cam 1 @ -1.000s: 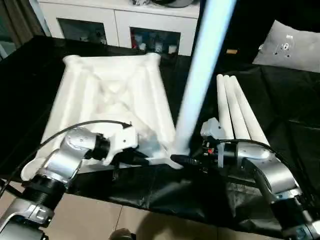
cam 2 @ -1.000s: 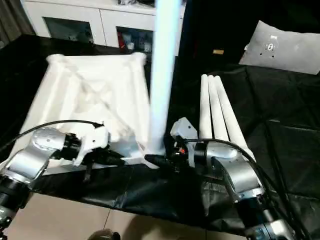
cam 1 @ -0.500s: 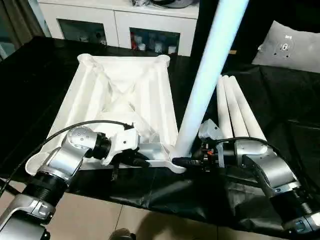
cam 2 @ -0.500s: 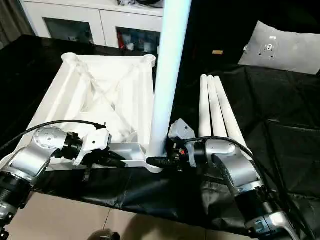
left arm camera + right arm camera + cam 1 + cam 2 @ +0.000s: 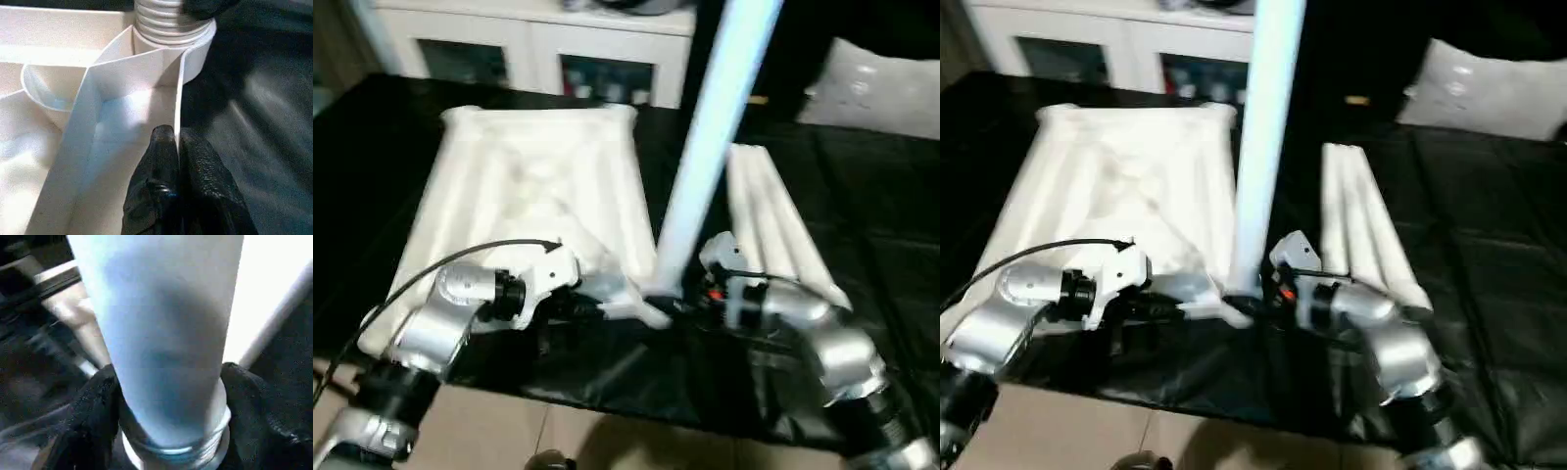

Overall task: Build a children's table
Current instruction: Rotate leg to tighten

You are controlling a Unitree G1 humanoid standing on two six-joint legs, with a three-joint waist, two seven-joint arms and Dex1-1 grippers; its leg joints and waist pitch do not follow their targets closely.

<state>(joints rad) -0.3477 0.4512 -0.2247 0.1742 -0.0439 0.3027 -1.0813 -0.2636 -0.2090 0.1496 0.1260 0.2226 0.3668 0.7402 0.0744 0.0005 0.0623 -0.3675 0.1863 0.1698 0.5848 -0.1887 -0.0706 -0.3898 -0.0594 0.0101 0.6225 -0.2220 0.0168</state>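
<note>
Tabletop (image 5: 533, 186) lying underside up on black cloth (image 5: 862, 225), long axis running away from robot toward cabinets (image 5: 538, 64). One leg (image 5: 705, 147) standing near upright in near right corner socket (image 5: 171, 36), leaning slightly to the right at top, upper end running out of frame. Three more legs (image 5: 773, 220) lying side by side on cloth just right of tabletop, pointing away from robot.

Left gripper (image 5: 177, 147) pressed together, pinching thin edge wall of tabletop close to socket. Right gripper (image 5: 168, 396) spread around base of standing leg, one black finger (image 5: 90, 406) on each side, against tube.

Left wrist view giving ribbed threads at leg's foot seated in socket, plus ribs meeting at corner. Right wrist view giving leg close up, collar ring at its base. Head views giving whole layout and both silver forearms.

Grey cushion (image 5: 891, 93) lying at far right on cloth. Pale floor (image 5: 509, 431) showing below table edge.
</note>
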